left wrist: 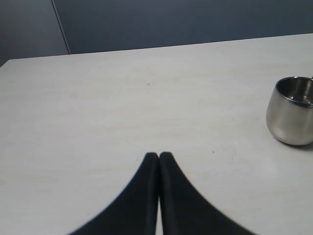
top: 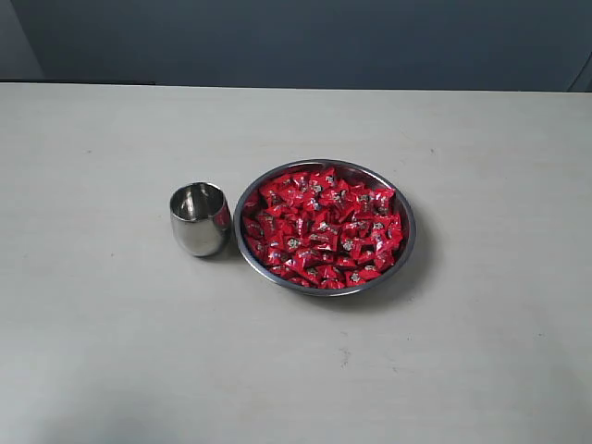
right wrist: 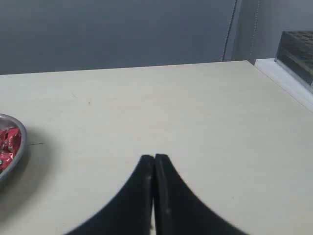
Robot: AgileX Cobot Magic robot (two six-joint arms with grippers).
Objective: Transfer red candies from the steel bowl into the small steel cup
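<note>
Exterior view: the steel bowl (top: 410, 242) sits near the middle of the pale table (top: 111, 351), heaped with the red candies (top: 322, 227). The small steel cup (top: 199, 220) stands upright just beside the bowl on its left, and nothing shows inside it but its own shine. Neither arm reaches into this view.

From the left wrist camera, the left gripper (left wrist: 158, 155) has its two black fingers pressed flat together, holding nothing. It points out over bare tabletop toward the dark wall. The cup (left wrist: 292, 117) stands ahead of it and off to one side, well apart from the fingertips.

From the right wrist camera, the right gripper (right wrist: 154, 157) is likewise pinched closed on nothing, its tips meeting in a thin seam. It is aimed across the open table toward the far edge. Only a slice of the bowl's rim (right wrist: 17, 147) and a few candies (right wrist: 7, 143) show at the border of that picture, apart from the fingers.

Neither gripper touches the table.
</note>
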